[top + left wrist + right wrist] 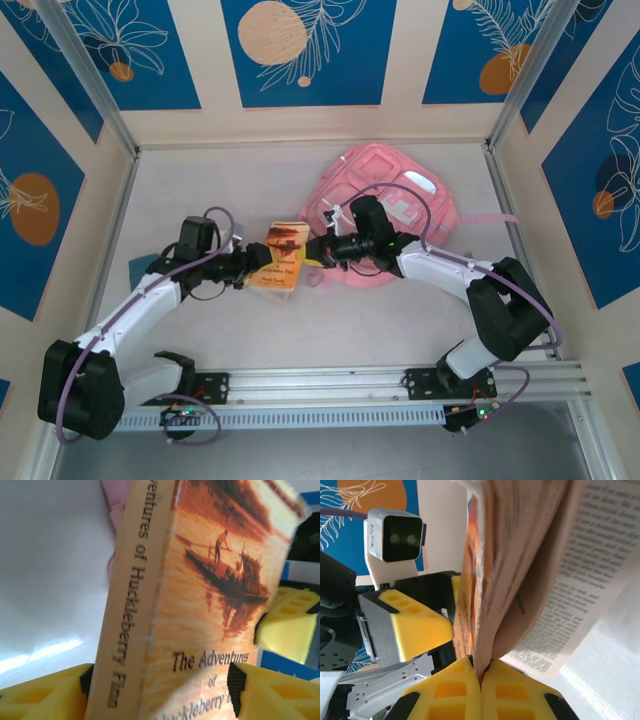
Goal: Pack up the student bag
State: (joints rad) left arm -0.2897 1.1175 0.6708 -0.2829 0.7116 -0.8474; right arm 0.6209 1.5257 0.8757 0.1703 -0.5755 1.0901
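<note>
Yellow pads (45, 695) of left hand (160, 692) are closing on the book (200, 605) from both sides in the left wrist view. 1 pad is beside the spine, the other by the lower edge of the front cover. Cover is showing an orange river scene with a raft and the title "The Adventures of Huckleberry Finn". Spine is carrying the same title.

Right wrist view: right hand (481, 680) is pinching a bunch of pages (530, 545), its 2 pads drawn together on them. Other pages are fanning open to the right, print facing the camera. 1 pad of the left hand is sitting just beside the orange cover.

Top view: both hands are meeting at the book near the middle of the bench (200, 180), left hand from the left, right hand from the right. Book is tilting between them. Bag (400, 195) is lying flat on the bench, right of centre, just behind the right hand. Right arm is crossing over its near edge. Whether the book is touching the bench: cannot tell.
</note>
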